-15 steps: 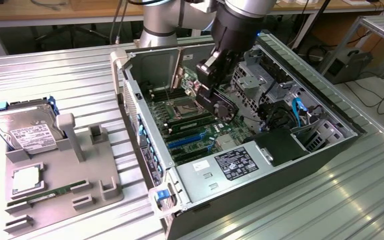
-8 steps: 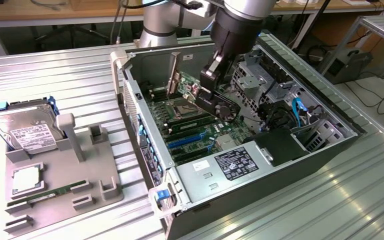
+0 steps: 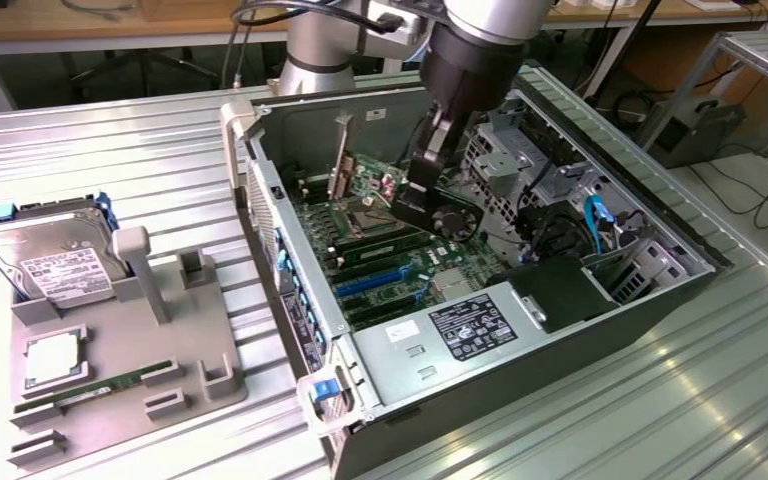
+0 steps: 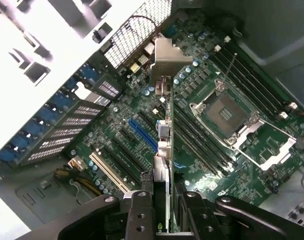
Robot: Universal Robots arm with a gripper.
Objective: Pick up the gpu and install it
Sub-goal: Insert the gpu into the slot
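My gripper (image 3: 418, 205) is inside the open computer case (image 3: 651, 300), low over the green motherboard (image 3: 398, 265). It is shut on the gpu (image 3: 344, 150), a slim dark card held upright on its edge, its silver bracket toward the case's rear wall. In the wrist view the gpu (image 4: 164, 130) runs edge-on from between the two black fingers (image 4: 142, 210) to its bracket (image 4: 167, 57). It hangs over the motherboard, beside a blue expansion slot (image 4: 142, 134). I cannot tell whether the card touches a slot.
An empty CPU socket (image 4: 227, 112) and memory slots lie beside the card. The power supply (image 3: 471, 325) sits at the case's near end. On the exterior view's left, a grey fixture (image 3: 131, 340) carries a hard drive (image 3: 51, 260), a processor (image 3: 53, 358) and a green memory stick (image 3: 104, 385).
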